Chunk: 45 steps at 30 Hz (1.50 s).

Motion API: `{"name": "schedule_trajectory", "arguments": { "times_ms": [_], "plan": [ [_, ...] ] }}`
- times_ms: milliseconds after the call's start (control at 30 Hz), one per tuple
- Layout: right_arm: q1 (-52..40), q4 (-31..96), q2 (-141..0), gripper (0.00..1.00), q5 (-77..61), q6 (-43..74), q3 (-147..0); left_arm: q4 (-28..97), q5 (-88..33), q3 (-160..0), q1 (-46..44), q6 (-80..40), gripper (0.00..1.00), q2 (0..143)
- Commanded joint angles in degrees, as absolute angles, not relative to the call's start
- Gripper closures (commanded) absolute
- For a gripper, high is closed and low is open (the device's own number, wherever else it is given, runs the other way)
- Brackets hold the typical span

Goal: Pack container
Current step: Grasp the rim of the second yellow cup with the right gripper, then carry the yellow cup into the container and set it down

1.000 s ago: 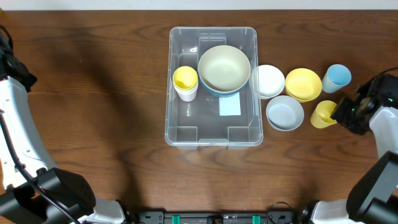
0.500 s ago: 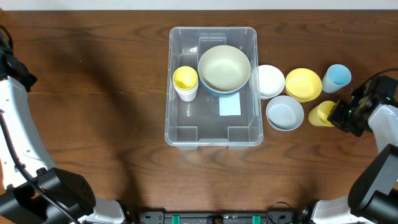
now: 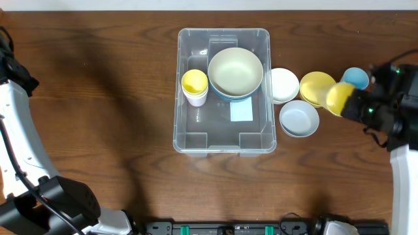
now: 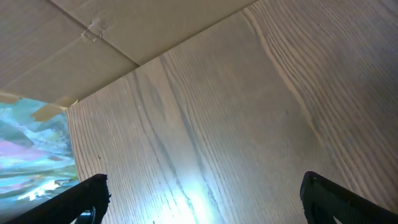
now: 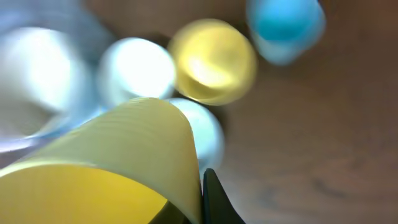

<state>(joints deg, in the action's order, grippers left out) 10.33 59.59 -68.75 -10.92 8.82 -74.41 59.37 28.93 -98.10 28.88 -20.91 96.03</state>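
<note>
The left pincer (image 4: pixel 202 202) stands wide open, its two dark fingertips (image 4: pixel 87 198) far apart at the lower corners of the wrist view. Behind this pincer the left arm (image 3: pixel 18 137) runs back as a long white link. The right pincer (image 3: pixel 348 102) is clamped on a yellow cup (image 3: pixel 337 98), which sits tilted just ahead of its dark body. The right arm (image 3: pixel 403 176) trails back behind that pincer.

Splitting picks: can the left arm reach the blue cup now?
Probably not: the left arm sits at the far left edge, the container lies between, and the right gripper, shut on the yellow cup, crowds the blue cup.
</note>
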Motion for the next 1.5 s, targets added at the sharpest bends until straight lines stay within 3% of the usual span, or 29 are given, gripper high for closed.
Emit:
{"name": "schedule_trajectory", "arguments": {
  "times_ms": [0, 267, 567, 900, 1367, 1467],
  "plan": [
    [1.8, 61.6, -68.6, 0.99, -9.3, 10.9, -82.1, 59.5, 30.0, -98.3, 29.1, -20.6, 0.02, 96.5],
    [-19.0, 63.2, -78.1, 0.99, -2.8, 12.8, -95.6, 59.5, 30.0, -98.3, 29.1, -20.6, 0.02, 96.5],
    [-33.7, 63.5, -98.0, 0.99, 1.5, 12.8, -102.1, 59.5, 30.0, -98.3, 29.1, -20.6, 0.02, 96.5],
    [-40.6, 63.5, -112.6, 0.99, 1.5, 14.0, -105.8, 59.5, 30.0, -98.3, 29.1, -20.6, 0.02, 96.5],
    [-41.3, 60.8, -122.6, 0.99, 1.3, 15.2, -105.8, 59.5, 30.0, -98.3, 29.1, -20.6, 0.02, 96.5],
    [-41.4, 60.4, -122.6, 0.93, 1.2, 15.2, -105.8, 59.5, 30.0, -98.3, 29.1, -20.6, 0.02, 96.5]
  ]
}}
